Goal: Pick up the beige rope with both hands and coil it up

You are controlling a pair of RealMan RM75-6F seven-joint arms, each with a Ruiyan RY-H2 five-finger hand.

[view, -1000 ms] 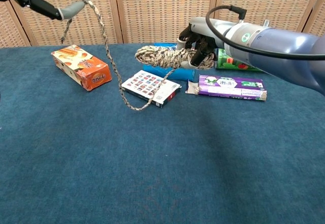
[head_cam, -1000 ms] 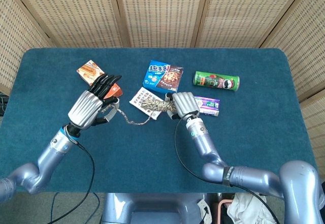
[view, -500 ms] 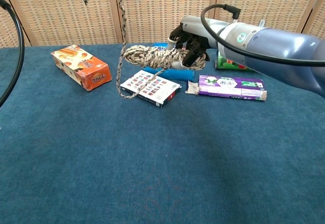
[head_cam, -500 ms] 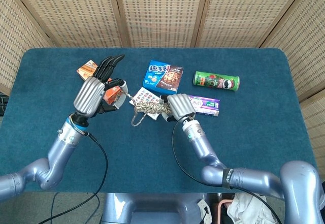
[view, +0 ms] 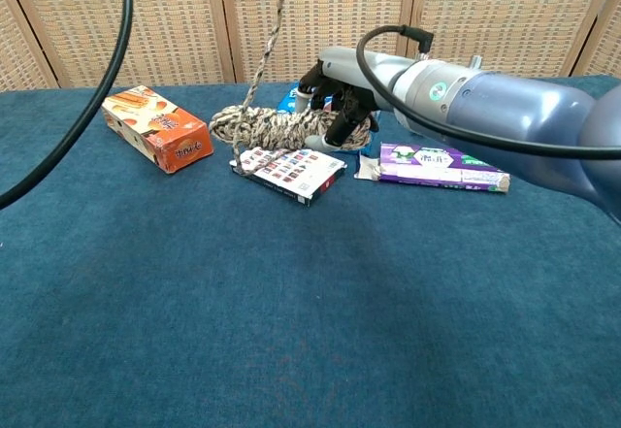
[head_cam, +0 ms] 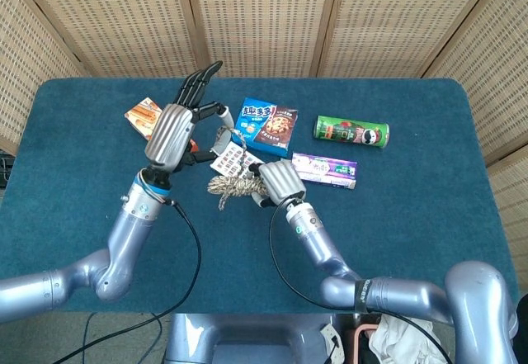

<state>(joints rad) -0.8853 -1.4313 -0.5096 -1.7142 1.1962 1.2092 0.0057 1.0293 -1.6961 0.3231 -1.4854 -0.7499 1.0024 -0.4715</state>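
**A:** Judging from both views, how much of the coiling is done?

**B:** Most of it, it seems. The beige rope (view: 281, 127) is gathered into a thick bundle that is gripped at one end by the right hand (view: 342, 108), whose fingers are curled around it. In the chest view the bundle is held level above the blue surface (view: 291, 331), over the small card box (view: 291, 170), with the orange box (view: 155, 127) at nine o'clock of it.

**A:** And what is left loose?

**B:** One free strand. It is seen rising from the bundle's left end toward twelve o'clock and out of the chest view. In the head view it is led up to the left hand (head_cam: 180, 129), raised at about eleven o'clock of the bundle, with the long fingers stretched out straight. The strand appears to be pinched near the thumb, though the contact itself cannot be made out clearly.

**A:** So what remains?

**B:** The last length is probably still to be wound on and the tail tucked in. A short loose end is also seen hanging from the bundle in the head view.
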